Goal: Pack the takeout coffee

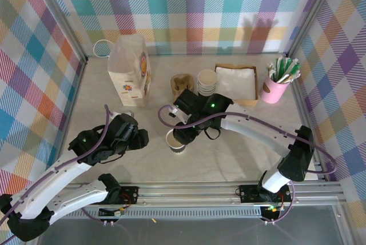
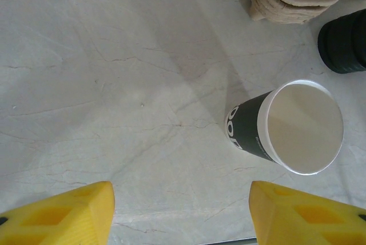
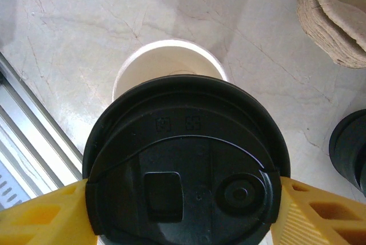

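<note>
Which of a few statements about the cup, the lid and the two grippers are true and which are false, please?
1. The right gripper holds a round black plastic lid between its fingers. True.
2. The dark grey paper cup has a lid pressed on. False: its white-rimmed mouth is open, and the lid is held above it.
3. The left gripper is shut on the cup. False: its jaws are open, empty and apart from the cup.
4. A white paper bag stands upright on the table. True.
</note>
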Robot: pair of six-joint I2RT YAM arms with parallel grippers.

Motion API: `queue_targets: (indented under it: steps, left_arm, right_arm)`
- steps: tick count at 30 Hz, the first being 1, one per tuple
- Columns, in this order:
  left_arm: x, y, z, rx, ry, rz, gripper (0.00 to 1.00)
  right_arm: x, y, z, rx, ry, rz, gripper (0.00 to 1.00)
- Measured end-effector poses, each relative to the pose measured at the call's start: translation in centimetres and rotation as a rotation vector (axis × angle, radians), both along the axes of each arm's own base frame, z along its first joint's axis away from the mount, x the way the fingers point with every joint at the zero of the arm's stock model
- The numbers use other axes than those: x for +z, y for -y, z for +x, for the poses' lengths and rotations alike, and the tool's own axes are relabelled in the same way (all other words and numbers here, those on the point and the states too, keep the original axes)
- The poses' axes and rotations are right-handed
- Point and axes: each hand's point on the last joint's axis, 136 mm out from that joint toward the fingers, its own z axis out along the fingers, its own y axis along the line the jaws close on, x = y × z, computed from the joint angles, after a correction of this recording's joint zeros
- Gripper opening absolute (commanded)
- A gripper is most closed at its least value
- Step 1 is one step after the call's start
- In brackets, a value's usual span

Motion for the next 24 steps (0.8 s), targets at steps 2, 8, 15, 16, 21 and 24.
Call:
queue_targets:
  steps: [2, 8, 15, 16, 21, 24]
  left_arm:
    - [-0.1, -0.2, -0.1, 0.002, -0.004, 0.007, 0.64]
    - [-0.1, -0.5, 0.0, 0.006, 0.002, 0.023, 0.66]
    - [0.1, -1.1, -0.2, 0.008, 0.019, 0.037, 0.70]
    - [0.2, -1.2, -0.3, 0.010, 0.020, 0.039, 0.70]
    - [0.3, -1.4, -0.3, 0.013, 0.026, 0.041, 0.71]
    - [0.3, -1.5, -0.3, 0.017, 0.031, 0.045, 0.72]
  right_arm:
    - [-0.1, -0.1, 0.0, 0.002, 0.000, -0.003, 0.61]
    - [-0.4, -1.0, 0.5, 0.007, -0.002, -0.010, 0.62]
    - [-1.5, -1.9, 1.1, 0.027, -0.006, -0.039, 0.63]
    - [-1.6, -2.0, 1.2, 0.027, -0.006, -0.044, 0.63]
    - [-2.6, -2.3, 1.5, 0.033, -0.013, -0.068, 0.64]
    - [-2.9, -2.6, 1.6, 0.043, -0.014, -0.077, 0.65]
